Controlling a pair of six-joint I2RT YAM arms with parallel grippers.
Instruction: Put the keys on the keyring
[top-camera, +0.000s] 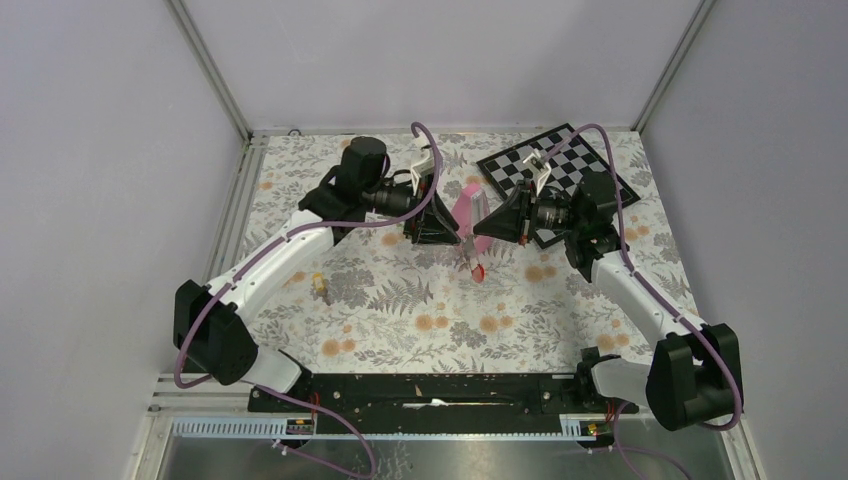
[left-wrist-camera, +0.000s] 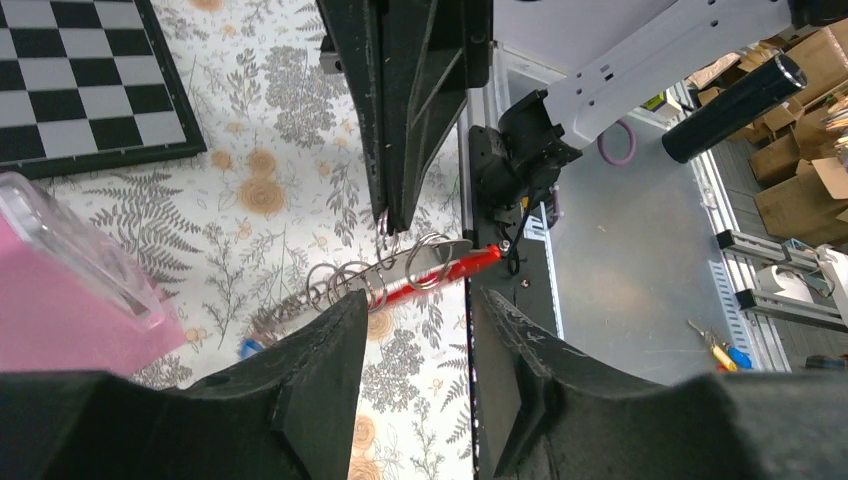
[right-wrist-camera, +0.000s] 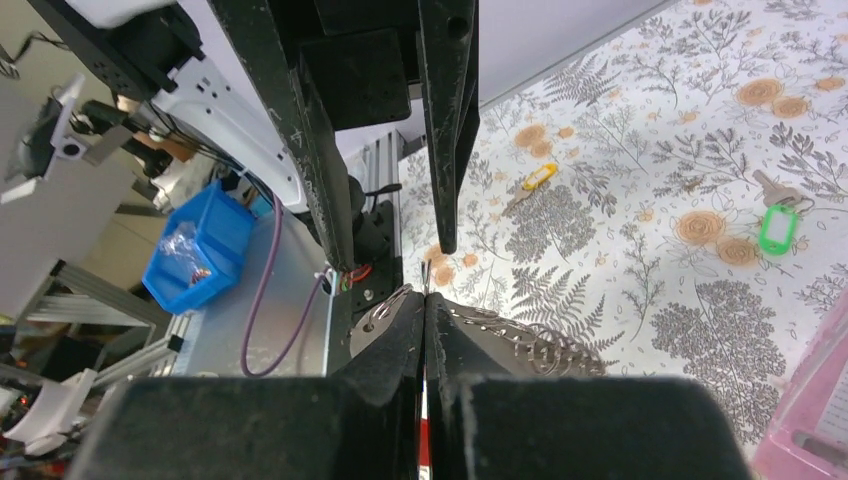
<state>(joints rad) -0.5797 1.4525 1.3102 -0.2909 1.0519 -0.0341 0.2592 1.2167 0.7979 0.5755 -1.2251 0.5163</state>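
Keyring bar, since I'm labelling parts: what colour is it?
The keyring bar is red; left wrist view shows it best.

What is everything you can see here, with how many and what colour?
keyring: one, red bar with silver loops, held above the cloth
yellow-tagged key: one, yellow, on the cloth, left side
green-tagged key: one, green, on the cloth
blue tag: one, blue, on the cloth, partly hidden
pyramid: one, pink, by the grippers
chessboard: one, black and white, far right
left gripper: one, black, open
right gripper: one, black, shut on the keyring
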